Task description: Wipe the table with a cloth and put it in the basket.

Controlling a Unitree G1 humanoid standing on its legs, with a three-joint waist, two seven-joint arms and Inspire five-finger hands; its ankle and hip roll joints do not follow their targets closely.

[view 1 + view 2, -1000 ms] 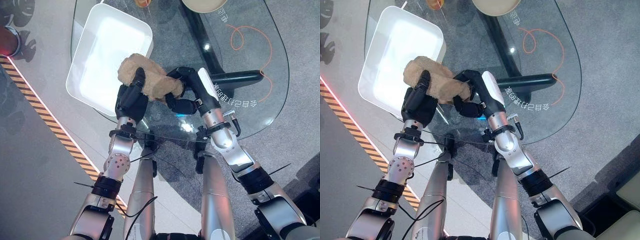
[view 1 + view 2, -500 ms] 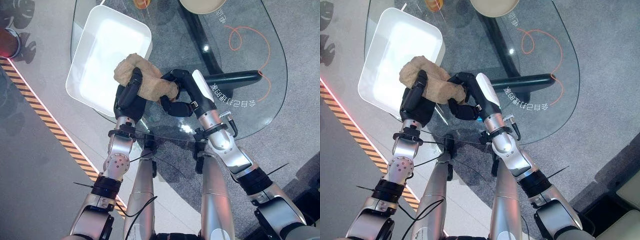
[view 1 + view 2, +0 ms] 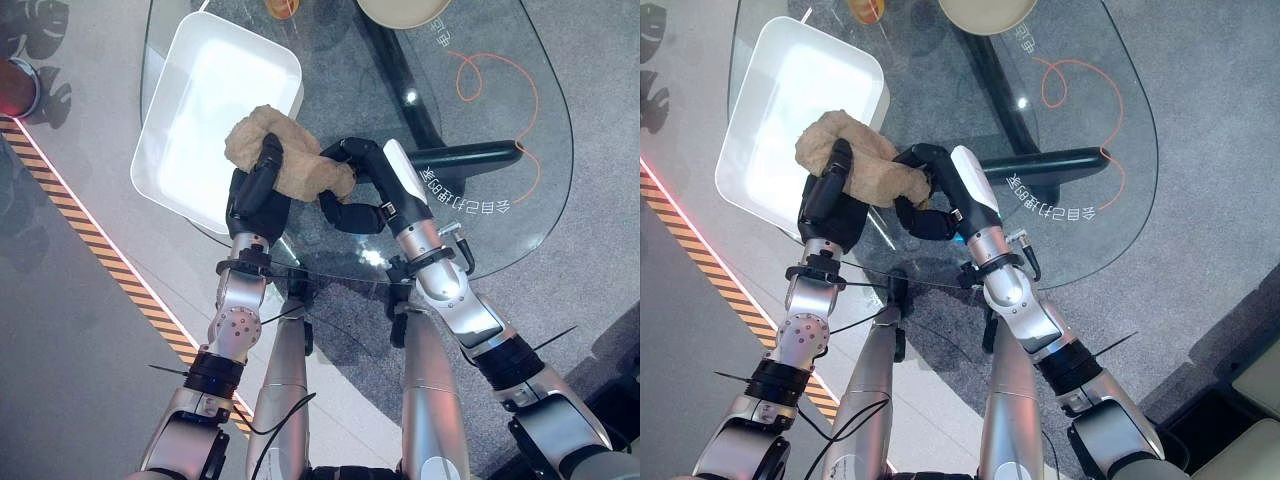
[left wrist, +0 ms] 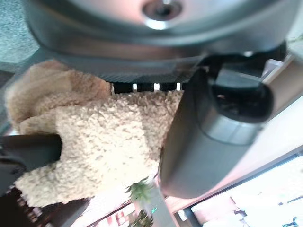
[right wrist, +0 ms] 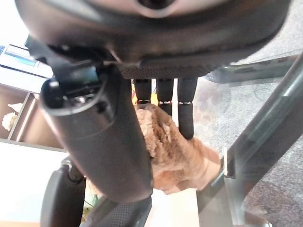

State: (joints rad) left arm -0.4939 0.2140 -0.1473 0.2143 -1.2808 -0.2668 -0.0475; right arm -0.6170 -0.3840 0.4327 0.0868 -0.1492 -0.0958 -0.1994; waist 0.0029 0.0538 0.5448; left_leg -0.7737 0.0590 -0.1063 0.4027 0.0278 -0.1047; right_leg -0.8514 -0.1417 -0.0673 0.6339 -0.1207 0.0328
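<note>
A tan fluffy cloth (image 3: 285, 160) is bunched over the near left part of the glass table (image 3: 500, 140), beside the white basket (image 3: 200, 120). My left hand (image 3: 255, 195) grips its left side, thumb curled over the top of the cloth (image 4: 99, 142). My right hand (image 3: 365, 185) holds its right end, fingers curled into the cloth (image 5: 175, 151) and black thumb alongside. The cloth overlaps the basket's near right corner.
The white rectangular basket (image 3: 790, 100) sits at the table's left end, empty. A beige bowl (image 3: 405, 10) and an orange object (image 3: 283, 6) stand at the far edge. An orange line printed on the glass curls across it. The floor carries a striped orange-black line (image 3: 90, 230) on the left.
The left hand has closed its fingers on the cloth, which has stayed almost in place.
</note>
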